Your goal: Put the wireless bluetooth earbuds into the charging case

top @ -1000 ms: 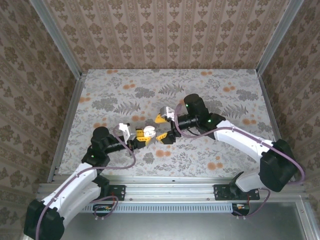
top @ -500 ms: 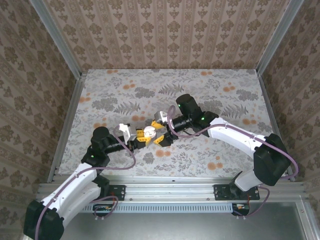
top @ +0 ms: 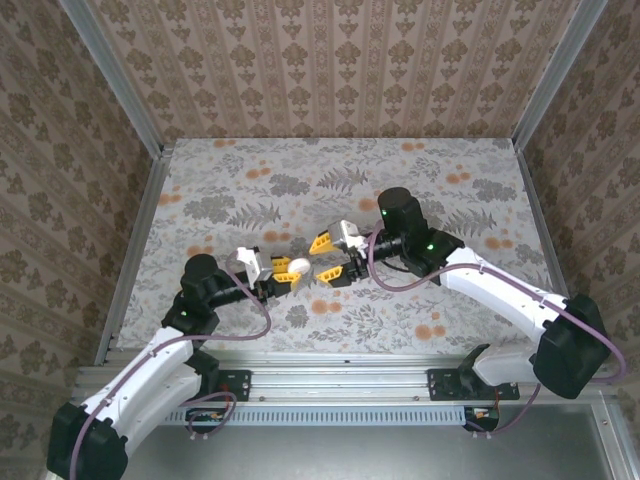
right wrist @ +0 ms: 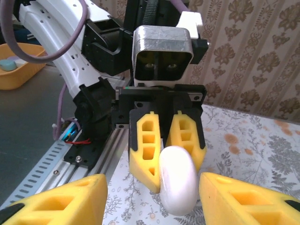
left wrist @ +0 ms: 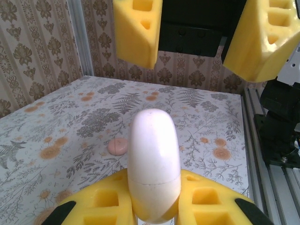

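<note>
Over the middle of the worktop [top: 420, 175], grasps the white charging case [top: 298, 265] in the left claw [top: 284, 272]; narrows the not-yet-gripping right claw [top: 323, 259] short of it, likely for handover.

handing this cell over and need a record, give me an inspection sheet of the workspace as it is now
surface: floral mat, flat
job's things: charging case, white oval piece, held off the mat by the left gripper
clutter: pink disc, lying on the mat
grippers: left shut on the case; right gripper open, fingers short of the case
cables: purple cable looped along each arm
surroundings: patterned walls, metal rails, orange tray off the table
</note>
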### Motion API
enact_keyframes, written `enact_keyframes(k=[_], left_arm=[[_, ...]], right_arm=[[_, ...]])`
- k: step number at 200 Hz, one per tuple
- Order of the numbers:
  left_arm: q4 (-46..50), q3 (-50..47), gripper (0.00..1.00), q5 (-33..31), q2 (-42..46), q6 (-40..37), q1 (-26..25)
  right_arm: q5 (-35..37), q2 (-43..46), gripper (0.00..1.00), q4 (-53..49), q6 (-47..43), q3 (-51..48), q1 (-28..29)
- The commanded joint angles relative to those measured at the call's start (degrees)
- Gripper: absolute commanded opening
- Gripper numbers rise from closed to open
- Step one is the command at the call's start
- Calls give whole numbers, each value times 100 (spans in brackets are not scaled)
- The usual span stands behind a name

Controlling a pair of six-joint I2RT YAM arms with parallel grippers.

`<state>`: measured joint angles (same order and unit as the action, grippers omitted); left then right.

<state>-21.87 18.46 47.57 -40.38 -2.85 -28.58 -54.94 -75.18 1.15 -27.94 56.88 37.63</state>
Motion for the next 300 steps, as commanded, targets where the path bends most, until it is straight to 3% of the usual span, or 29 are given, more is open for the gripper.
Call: enact_keyframes(k=[1,64,150,169,185,212,252,276,300], left_arm=[[-2,96,0,63,81,-88,-43],[41,135,0,92,111,-101,-51],[101,128,0,-11,171,-109,-61],[119,123,0,-108,185,-110,-69],[139,92,11,-234,212,-110,-69],[216,53,39,-513,299,-93,-82],[556,52,59,-1039,416,-93,-95],[721,46,74,-1897,508,82,-96],[881,5,80,-2900,684,291,-96]], right_arm=[[102,-240,55,-162,-75,200,-44],[-396,-985,48,-668,-583,698,60],[-684,-1225,13,-908,-873,903,96],[-660,-1184,12,-989,-932,904,89],[-583,-1142,12,-1115,-979,894,78],[-281,-1036,12,-1395,-1007,830,-38],[423,-957,12,-2061,-862,776,-320],[1588,-971,12,-2073,-155,710,-440],[2327,-1021,11,-2420,418,798,-562]])
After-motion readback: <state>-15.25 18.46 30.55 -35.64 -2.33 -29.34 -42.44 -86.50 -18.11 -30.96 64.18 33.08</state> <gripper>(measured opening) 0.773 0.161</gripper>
